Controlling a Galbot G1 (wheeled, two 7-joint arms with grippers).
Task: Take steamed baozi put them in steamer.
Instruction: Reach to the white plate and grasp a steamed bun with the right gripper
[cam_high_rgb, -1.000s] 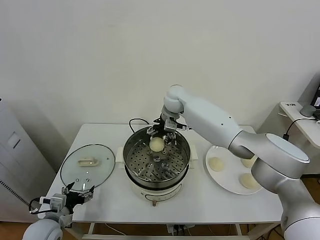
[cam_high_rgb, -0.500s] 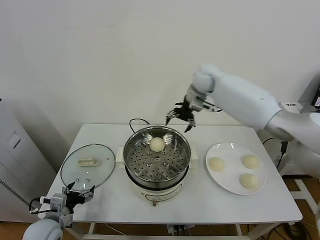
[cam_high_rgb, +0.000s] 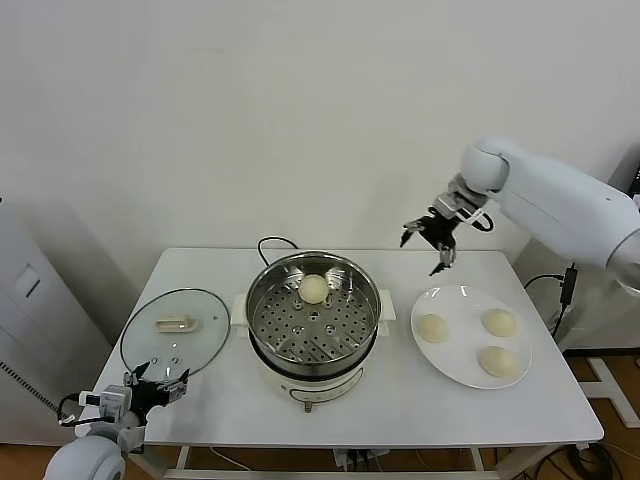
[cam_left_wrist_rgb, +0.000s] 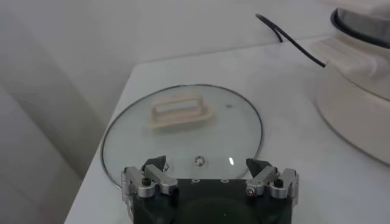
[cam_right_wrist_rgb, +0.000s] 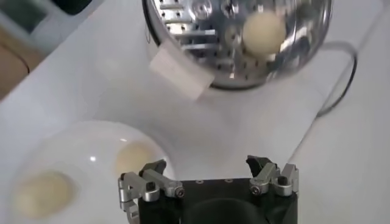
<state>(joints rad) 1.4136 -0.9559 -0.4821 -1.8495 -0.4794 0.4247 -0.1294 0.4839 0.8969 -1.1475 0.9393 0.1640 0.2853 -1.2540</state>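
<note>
One cream-white baozi (cam_high_rgb: 314, 289) lies on the perforated tray at the back of the steel steamer (cam_high_rgb: 268, 325); it also shows in the right wrist view (cam_right_wrist_rgb: 263, 30). Three more baozi (cam_high_rgb: 431, 328) (cam_high_rgb: 499, 322) (cam_high_rgb: 497, 361) lie on the white plate (cam_high_rgb: 452, 379) to the steamer's right. My right gripper (cam_high_rgb: 427, 243) is open and empty, in the air above the table's back edge, between the steamer and the plate. In its wrist view (cam_right_wrist_rgb: 207, 167) the plate's baozi (cam_right_wrist_rgb: 135, 157) (cam_right_wrist_rgb: 42, 192) lie below. My left gripper (cam_high_rgb: 158, 383) is open and empty, parked at the table's front left corner.
The round glass lid (cam_high_rgb: 175, 329) with a white handle lies flat on the table left of the steamer, just beyond my left gripper (cam_left_wrist_rgb: 209, 168). The steamer's black cord (cam_high_rgb: 270, 242) runs off behind it. A side desk (cam_high_rgb: 600, 240) stands at the far right.
My right gripper has let go of a baozi in the steamer, risen, and swung right, from over the steamer to above the table's back edge near the plate. The left arm has not moved.
</note>
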